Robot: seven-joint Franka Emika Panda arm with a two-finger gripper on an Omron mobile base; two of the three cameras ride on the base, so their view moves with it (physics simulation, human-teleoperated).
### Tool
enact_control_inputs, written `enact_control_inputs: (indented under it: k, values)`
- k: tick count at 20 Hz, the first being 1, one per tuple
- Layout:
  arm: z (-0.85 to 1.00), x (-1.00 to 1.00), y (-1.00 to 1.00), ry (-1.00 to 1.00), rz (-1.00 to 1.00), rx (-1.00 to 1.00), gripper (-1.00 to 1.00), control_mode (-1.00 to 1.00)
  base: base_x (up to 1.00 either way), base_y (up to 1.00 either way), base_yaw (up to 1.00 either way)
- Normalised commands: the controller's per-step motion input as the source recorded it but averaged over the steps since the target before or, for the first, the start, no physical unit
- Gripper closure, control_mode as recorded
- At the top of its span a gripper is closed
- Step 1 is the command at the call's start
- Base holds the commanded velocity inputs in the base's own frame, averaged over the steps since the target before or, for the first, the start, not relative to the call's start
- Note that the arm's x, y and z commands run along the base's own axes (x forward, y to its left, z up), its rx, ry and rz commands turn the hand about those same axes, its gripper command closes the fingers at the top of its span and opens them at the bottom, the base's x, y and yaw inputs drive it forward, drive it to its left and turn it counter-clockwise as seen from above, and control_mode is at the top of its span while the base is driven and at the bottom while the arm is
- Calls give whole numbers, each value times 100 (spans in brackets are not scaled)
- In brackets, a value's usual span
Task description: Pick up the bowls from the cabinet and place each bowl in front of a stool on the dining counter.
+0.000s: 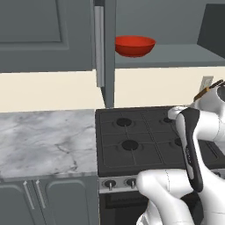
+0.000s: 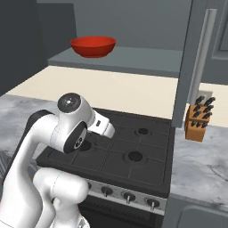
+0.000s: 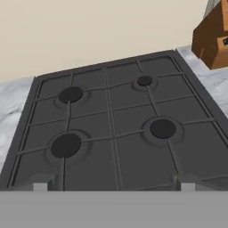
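Hand view looks down past the gripper (image 3: 113,185), its two tips spread wide and holding nothing above the black stove (image 3: 113,129), while the glossy red bowl (image 1: 135,45) sits upright on the shelf of the open cabinet (image 1: 176,57) above

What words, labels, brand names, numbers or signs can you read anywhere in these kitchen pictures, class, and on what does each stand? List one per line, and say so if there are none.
None: no readable text anywhere.
Stove knobs: no visible markings.
Red bowl in the open cabinet: plain.
Knife block: bare wood, no brand.
Wall socket: no lettering readable.
Stove top: plain burners and grates.
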Motion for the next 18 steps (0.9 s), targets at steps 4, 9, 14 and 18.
enact_control_inputs:
  k: [4,9,14,18]
  values:
    - [0,0,0,0,0,0,-100,100,36,6,-5]
    - [9,15,1,0,0,-1,-100,-100,6,1,-1]
    - [63,23,4,0,0,-4,-100,-100,0,0,0]
    - [52,7,15,0,-4,-9,-100,-100,0,0,0]
